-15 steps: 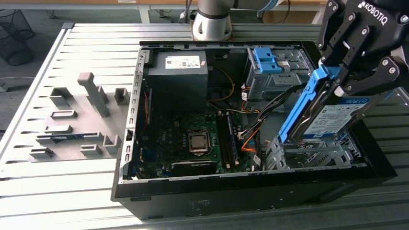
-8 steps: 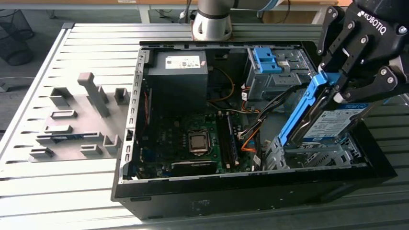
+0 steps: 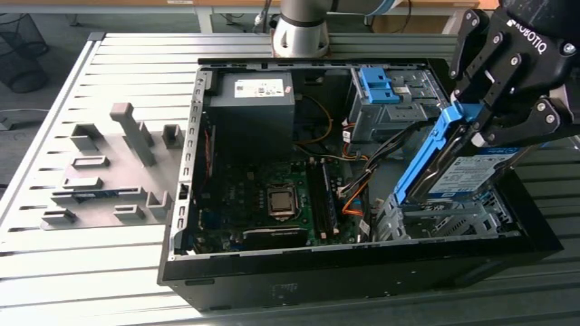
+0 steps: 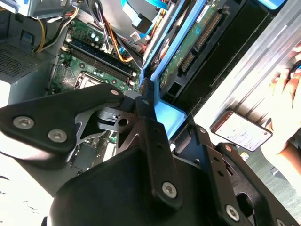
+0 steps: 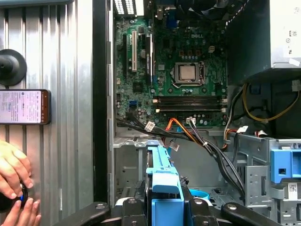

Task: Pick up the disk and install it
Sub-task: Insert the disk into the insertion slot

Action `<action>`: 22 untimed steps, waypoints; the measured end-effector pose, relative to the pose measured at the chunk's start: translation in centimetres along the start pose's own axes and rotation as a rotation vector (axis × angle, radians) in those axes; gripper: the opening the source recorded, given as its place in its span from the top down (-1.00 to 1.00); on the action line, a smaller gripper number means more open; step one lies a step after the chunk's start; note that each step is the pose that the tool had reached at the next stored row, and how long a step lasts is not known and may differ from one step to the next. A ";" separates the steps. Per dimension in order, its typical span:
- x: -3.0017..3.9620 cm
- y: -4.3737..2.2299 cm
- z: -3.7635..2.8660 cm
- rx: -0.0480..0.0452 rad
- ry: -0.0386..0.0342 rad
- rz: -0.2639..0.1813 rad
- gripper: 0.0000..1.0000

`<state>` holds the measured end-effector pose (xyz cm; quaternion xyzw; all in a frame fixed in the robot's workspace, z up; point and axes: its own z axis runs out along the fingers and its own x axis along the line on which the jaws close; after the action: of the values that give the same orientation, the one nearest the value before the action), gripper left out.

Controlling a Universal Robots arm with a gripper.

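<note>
At the exterior view's left, on the slatted table (image 3: 54,272): grey fixture tray (image 3: 100,183) with upright blocks. Centre: open computer case (image 3: 363,272); grey power supply (image 3: 252,112) far, motherboard (image 3: 272,197) near. Right of these: orange and black cables (image 3: 358,183) strung just beside the metal drive cage (image 3: 444,221); bare blue bracket (image 3: 376,85) far. Right: gripper (image 3: 494,129), fingers clamped on the disk (image 3: 458,173), held on edge, tilted, lower end at the cage top. Beside the case, in the first wrist view: phone (image 5: 24,107), a person's hand (image 5: 14,172).
</note>
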<state>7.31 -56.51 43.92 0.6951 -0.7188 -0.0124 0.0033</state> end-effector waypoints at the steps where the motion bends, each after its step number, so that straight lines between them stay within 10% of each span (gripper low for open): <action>1: 0.02 0.00 0.02 0.0000 0.0000 0.000 0.26; 22: 0.36 -0.03 1.01 0.0000 0.0008 0.001 0.26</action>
<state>7.31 -56.86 42.91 0.6947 -0.7192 -0.0121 0.0036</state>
